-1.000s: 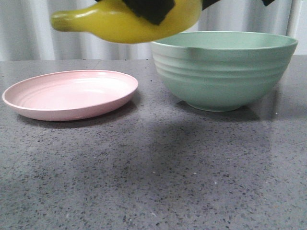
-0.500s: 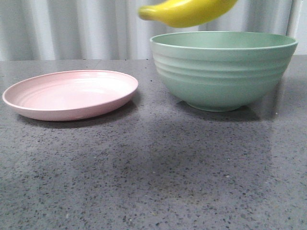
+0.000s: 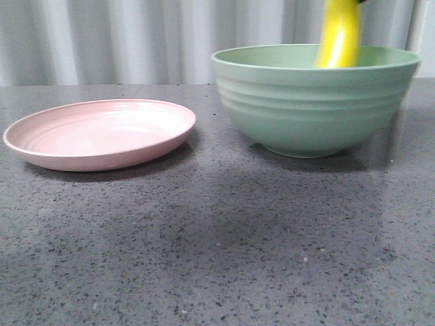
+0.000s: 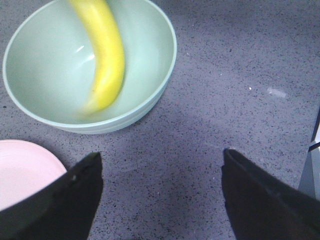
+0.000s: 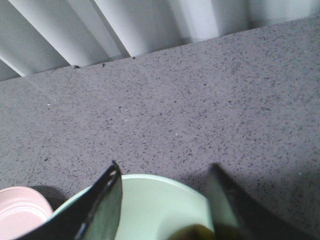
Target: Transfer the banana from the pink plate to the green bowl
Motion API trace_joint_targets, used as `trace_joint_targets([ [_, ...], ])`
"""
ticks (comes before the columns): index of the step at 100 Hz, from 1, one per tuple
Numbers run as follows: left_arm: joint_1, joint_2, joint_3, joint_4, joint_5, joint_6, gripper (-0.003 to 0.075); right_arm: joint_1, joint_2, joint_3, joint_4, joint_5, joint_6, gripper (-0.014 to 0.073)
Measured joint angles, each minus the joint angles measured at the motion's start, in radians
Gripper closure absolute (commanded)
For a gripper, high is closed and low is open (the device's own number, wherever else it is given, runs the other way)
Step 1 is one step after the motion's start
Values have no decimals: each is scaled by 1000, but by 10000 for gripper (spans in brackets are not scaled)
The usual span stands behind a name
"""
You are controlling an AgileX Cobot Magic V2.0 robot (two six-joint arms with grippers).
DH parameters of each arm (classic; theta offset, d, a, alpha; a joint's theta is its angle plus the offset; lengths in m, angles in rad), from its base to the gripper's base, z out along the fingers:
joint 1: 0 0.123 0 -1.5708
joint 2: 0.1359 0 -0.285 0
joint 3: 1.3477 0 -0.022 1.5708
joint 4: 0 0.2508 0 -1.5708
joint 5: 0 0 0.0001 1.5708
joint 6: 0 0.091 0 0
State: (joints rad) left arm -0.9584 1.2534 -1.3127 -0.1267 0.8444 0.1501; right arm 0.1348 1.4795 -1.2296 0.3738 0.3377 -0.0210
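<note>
Banana (image 3: 338,37): blurred, standing nearly upright, its lower end already below the rim of the green bowl (image 3: 316,109). In the left wrist view it lies across the bowl's hollow, apparently dropping or sliding in.

Right hand (image 5: 165,210): above the bowl, fingers spread, with only a dark-yellow tip between them; it looks released rather than gripped. Left hand (image 4: 160,195): open and empty over the grey surface (image 3: 224,251), near the bowl.

Pink plate (image 3: 102,132): empty, left of the bowl.

Recommended: keep the right hand open and lift straight up, clear of the rim.

Half a second earlier the banana hung roughly level above the bowl's left rim; it has since tipped on end and gone in.
</note>
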Motion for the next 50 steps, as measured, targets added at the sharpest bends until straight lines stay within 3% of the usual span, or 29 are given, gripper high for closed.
trace_joint_targets([
  [25,0,0,0,6,0,-6,260,0,1,0,0,6,0,268],
  [32,0,-2,0,13,0,-11,306,0,-6,0,-19,22,-4,288],
  [41,0,-18,0,37,0,-57,476,0,-30,0,-61,73,-10,406],
  [50,2,-50,2,77,0,-98,701,0,-69,0,-108,136,-10,597],
])
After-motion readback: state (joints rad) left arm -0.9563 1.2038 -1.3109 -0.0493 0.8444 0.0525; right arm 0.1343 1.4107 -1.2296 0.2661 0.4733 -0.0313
